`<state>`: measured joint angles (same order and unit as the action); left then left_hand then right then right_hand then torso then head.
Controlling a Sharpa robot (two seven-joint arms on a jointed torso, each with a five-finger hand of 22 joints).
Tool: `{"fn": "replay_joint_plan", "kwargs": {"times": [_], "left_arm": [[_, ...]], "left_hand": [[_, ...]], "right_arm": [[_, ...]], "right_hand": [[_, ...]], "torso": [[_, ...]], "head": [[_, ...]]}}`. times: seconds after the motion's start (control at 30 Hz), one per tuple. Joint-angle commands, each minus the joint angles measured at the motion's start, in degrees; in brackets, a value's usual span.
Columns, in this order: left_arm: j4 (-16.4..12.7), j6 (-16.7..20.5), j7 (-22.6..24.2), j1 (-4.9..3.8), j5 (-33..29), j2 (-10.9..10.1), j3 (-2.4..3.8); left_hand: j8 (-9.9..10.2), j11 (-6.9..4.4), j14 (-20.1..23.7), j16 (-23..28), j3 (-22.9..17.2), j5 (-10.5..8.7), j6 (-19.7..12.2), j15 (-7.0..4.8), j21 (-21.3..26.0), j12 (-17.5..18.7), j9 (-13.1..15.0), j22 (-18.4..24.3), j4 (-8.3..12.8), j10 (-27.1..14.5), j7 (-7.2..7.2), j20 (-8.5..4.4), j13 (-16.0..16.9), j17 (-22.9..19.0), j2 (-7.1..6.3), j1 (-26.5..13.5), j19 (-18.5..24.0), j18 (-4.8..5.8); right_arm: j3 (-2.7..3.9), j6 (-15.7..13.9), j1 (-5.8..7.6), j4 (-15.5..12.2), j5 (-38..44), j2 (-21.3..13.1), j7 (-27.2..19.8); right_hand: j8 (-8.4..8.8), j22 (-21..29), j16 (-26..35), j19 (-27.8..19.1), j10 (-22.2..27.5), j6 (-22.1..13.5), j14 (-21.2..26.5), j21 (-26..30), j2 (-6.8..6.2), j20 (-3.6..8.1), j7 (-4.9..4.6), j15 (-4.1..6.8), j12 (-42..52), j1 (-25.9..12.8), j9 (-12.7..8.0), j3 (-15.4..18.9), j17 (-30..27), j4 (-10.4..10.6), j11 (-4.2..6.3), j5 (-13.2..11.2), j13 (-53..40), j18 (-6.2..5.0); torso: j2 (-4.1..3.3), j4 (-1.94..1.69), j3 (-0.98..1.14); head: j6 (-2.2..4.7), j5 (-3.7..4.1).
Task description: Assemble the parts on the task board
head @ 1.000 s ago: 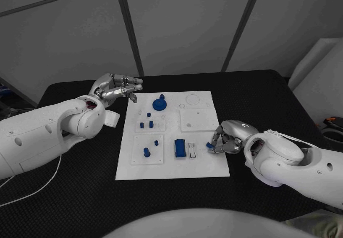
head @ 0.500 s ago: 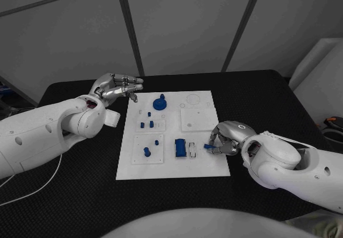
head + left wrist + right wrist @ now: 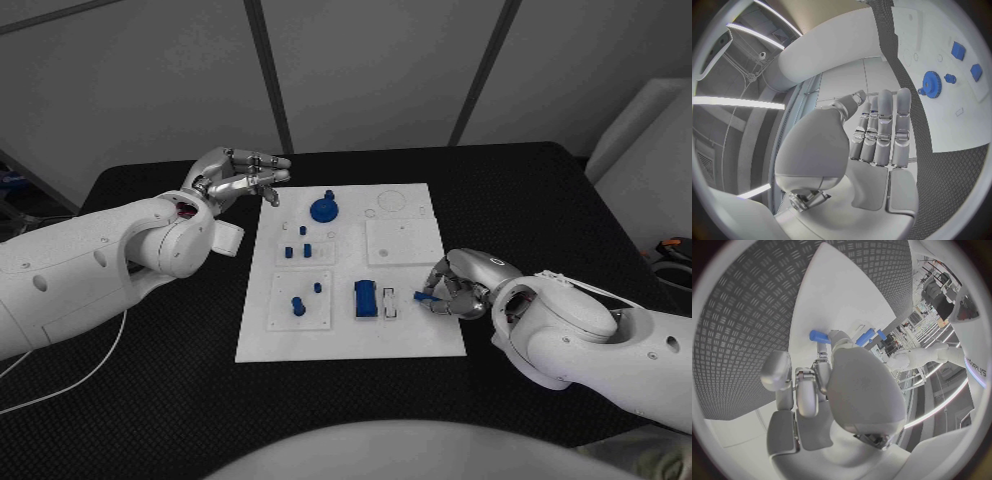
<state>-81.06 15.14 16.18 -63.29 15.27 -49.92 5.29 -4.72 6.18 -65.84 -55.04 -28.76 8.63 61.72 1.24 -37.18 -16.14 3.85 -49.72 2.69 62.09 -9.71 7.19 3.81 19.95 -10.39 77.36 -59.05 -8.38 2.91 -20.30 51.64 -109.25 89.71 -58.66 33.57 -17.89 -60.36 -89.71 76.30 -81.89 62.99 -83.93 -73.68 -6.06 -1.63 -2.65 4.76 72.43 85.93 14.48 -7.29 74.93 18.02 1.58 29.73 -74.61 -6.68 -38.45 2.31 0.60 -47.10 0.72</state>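
- Task board (image 3: pixel 411 335): one white plate, likely rigid; landmark for all that follows.
- Left hand (image 3: pixel 235 176): at the board's far left corner, fingers straight, close together, holding nothing.
- Right hand (image 3: pixel 459 287): at the board's right edge, fingers curled, pinching a small blue part (image 3: pixel 426 296).
- Parts: about eight blue pieces; block largest, gear next, then pegs. Probably light, stiff, slippery; best pinched by their sides.
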Motion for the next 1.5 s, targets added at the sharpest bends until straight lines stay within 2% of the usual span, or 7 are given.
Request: {"fn": "replay_joint_plan", "kwargs": {"times": [0.03,0.17,0.33,0.63,0.77,1.0,1.5], "left_arm": [[-0.14,-0.5,0.11,-0.08,-0.12,-0.04,0.03],[-0.19,-0.5,0.11,-0.08,-0.12,-0.06,0.03],[-0.23,-0.48,0.11,-0.08,-0.12,-0.05,0.03],[-0.3,-0.51,0.11,-0.08,-0.12,-0.02,0.03],[-0.31,-0.55,0.11,-0.08,-0.12,0.04,0.03],[-0.36,-0.61,0.06,-0.09,-0.12,0.04,0.03],[-0.35,-0.81,-0.11,-0.09,-0.12,0.07,0.03]], "left_hand": [[0.29,-0.07,0.33,0.26,0.1,0.11,-0.07,0.21,0.33,-0.27,-0.05,0.09,0.17,-0.4,-0.26,0.0,0.02,-0.09,0.62,0.06,0.45,-2.09],[0.29,-0.07,0.33,0.26,0.1,0.11,-0.07,0.21,0.33,-0.27,-0.05,0.09,0.17,-0.4,-0.26,0.0,0.02,-0.09,0.62,0.06,0.45,-2.09],[0.29,-0.07,0.33,0.26,0.1,0.11,-0.07,0.21,0.33,-0.27,-0.05,0.09,0.17,-0.4,-0.26,0.0,0.02,-0.09,0.62,0.06,0.45,-2.09],[0.29,-0.07,0.33,0.26,0.1,0.11,-0.07,0.21,0.33,-0.27,-0.05,0.09,0.17,-0.4,-0.26,0.0,0.02,-0.09,0.62,0.06,0.45,-2.09],[0.29,-0.07,0.33,0.26,0.1,0.11,-0.07,0.21,0.33,-0.27,-0.05,0.09,0.17,-0.4,-0.26,0.0,0.02,-0.09,0.62,0.06,0.45,-2.09],[0.29,-0.07,0.33,0.26,0.1,0.11,-0.07,0.21,0.33,-0.27,-0.05,0.09,0.17,-0.4,-0.26,0.0,0.02,-0.09,0.62,0.06,0.45,-2.09],[0.29,-0.07,0.33,0.26,0.1,0.11,-0.07,0.21,0.33,-0.27,-0.05,0.09,0.17,-0.4,-0.26,0.0,0.02,-0.09,0.62,0.06,0.45,-2.09]], "right_arm": [[-0.08,-4.2,-0.04,-0.45,-6.4,0.25,0.16],[-0.07,-7.06,-0.03,-0.87,-8.35,0.66,-0.78],[-0.06,-8.43,-0.01,-0.96,-11.18,1.77,-1.72],[-0.05,-6.34,0.0,-0.13,-13.97,3.6,-1.88],[-0.05,-5.17,0.0,0.43,-14.46,4.49,-1.69],[-0.05,-4.1,0.0,1.19,-14.78,5.71,-1.23],[-0.05,-2.29,0.01,2.56,-14.45,6.95,0.58]], "right_hand": [[-1.2,-0.13,-0.29,0.05,-0.49,0.33,-6.07,-0.24,-2.36,0.31,-0.11,0.3,0.11,-1.96,2.6,-6.01,15.07,-1.97,0.01,-0.06,-1.31,0.94],[-1.36,-0.21,-0.29,0.09,-0.61,0.37,-6.07,-0.28,-2.82,0.28,-0.04,0.29,0.25,-2.69,2.86,-6.92,15.07,-1.98,0.02,-0.18,-1.44,0.97],[-1.68,-0.5,-0.29,0.24,-0.92,0.54,-6.07,-0.43,-3.43,0.3,0.11,0.35,0.58,-4.59,3.36,-8.22,15.07,-1.8,0.13,-0.42,-1.74,1.01],[-2.31,-1.01,-0.29,0.52,-1.38,1.18,-6.07,-0.69,-3.94,0.47,0.52,0.57,1.09,-8.64,4.16,-9.46,15.07,-1.65,0.44,-1.03,-2.23,1.08],[-2.66,-1.14,-0.29,0.6,-1.62,1.49,-6.07,-0.75,-4.26,0.58,0.68,0.67,1.37,-10.8,4.57,-8.92,15.07,-1.74,0.56,1.15,-2.48,1.11],[-2.95,-1.32,-0.29,0.69,-1.91,1.73,-6.07,-0.83,-4.15,0.65,0.79,0.74,1.92,-12.11,4.88,-8.32,15.07,-1.71,0.64,1.66,-2.95,1.14],[-3.55,-1.47,-0.29,0.78,-2.31,2.06,-6.07,-0.82,-3.96,0.76,0.94,0.86,2.62,-16.58,5.72,-3.51,15.07,-1.68,0.76,2.14,-3.68,1.17]], "torso": [[-0.09,0.04,0.04],[-0.07,0.01,0.01],[-0.07,0.0,0.01],[-0.06,0.03,0.0],[-0.08,0.03,0.03],[-0.08,0.0,0.03],[-0.1,0.06,0.06]], "head": [[-0.04,-0.15],[-0.12,-0.14],[-0.12,-0.23],[-0.2,-0.4],[-0.2,-0.4],[-0.18,-0.49],[-0.34,-0.63]]}}
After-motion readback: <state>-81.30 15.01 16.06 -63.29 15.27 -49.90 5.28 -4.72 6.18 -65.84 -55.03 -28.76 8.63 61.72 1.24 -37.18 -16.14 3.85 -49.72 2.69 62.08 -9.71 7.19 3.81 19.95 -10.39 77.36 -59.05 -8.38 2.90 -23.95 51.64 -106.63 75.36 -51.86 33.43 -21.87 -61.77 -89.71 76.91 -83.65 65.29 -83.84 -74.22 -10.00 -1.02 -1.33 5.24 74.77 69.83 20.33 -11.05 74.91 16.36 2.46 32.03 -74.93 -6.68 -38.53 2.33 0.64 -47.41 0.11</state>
